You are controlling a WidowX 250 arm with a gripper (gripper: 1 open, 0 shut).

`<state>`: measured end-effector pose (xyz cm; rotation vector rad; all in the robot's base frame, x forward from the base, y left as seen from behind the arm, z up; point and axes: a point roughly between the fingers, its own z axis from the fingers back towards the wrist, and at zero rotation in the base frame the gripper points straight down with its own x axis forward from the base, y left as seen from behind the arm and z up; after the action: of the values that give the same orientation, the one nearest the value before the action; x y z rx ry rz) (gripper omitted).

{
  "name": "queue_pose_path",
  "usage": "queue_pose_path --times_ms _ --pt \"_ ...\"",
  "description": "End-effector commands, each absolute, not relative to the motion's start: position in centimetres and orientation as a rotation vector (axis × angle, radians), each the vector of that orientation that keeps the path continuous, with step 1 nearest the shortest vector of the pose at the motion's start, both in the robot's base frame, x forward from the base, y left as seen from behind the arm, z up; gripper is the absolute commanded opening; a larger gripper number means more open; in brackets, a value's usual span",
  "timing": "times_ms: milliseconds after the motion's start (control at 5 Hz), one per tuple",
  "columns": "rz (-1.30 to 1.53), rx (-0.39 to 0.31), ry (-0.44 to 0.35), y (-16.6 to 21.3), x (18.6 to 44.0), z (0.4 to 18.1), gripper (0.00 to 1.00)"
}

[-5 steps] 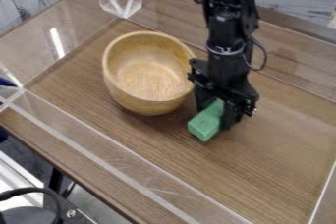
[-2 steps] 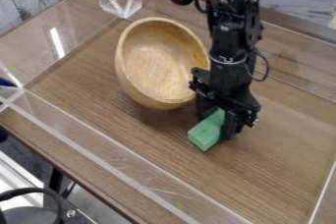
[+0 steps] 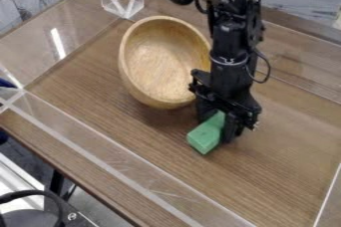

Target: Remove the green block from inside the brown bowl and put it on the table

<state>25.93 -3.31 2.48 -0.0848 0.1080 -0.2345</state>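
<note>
Tilted since a second ago: round tan wooden bowl (image 3: pixel 167 60), now propped on its edge against the arm.
Small bright green block (image 3: pixel 206 134) rests on the brown wood-grain table (image 3: pixel 120 161), black gripper (image 3: pixel 221 121) clasping it; retreat may topple the bowl.

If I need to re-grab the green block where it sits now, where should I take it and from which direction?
Take the green block across its narrow width, coming straight down from above. It rests on the table beside the tilted brown bowl, but only its near end looks free. The hand already hangs over its far end; whether it grips is unclear.
</note>
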Motion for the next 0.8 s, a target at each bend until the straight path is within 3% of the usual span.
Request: queue_pose_path --times_ms 0,600 --pt "-0.244 -0.086 0.046 -3.19 26.62 4.34 0.0" --pt "-0.252 -0.089 0.042 -3.09 26.41 4.87 0.0"
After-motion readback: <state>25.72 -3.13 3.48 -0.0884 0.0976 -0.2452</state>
